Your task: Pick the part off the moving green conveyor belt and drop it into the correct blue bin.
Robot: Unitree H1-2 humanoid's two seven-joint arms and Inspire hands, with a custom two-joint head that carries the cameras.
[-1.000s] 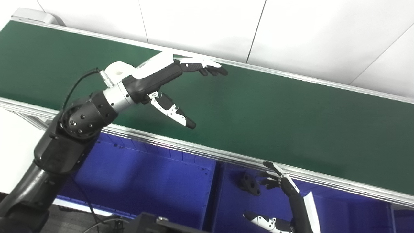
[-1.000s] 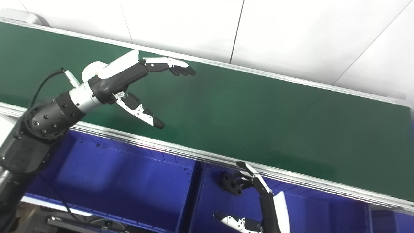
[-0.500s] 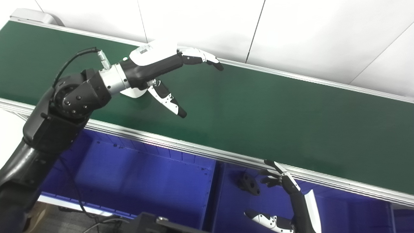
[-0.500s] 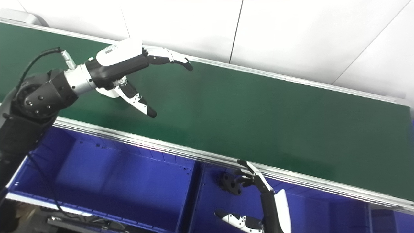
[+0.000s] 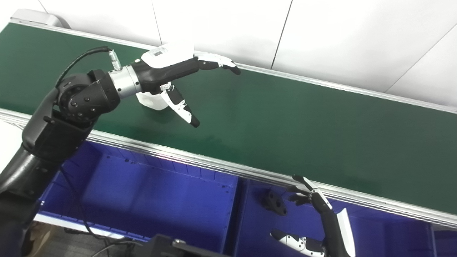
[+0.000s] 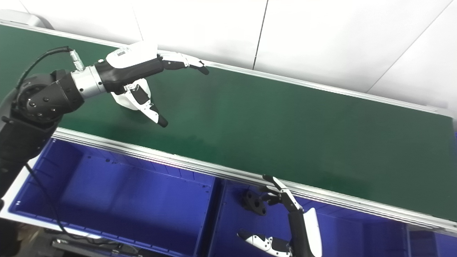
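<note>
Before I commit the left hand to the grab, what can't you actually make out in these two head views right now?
- White part: its shape and upper side, hidden under the left hand in both views.
- Contact between that hand and the part: not visible.
- Right hand: palm and wrist cut off by the bottom edge.
- Black part in the blue bin: too dark and small for detail.
- Conveyor belt: both ends run out of frame.

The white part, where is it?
The white part sits on the green belt toward its left end, under the open left hand, behind the thumb, partly hidden.
</note>
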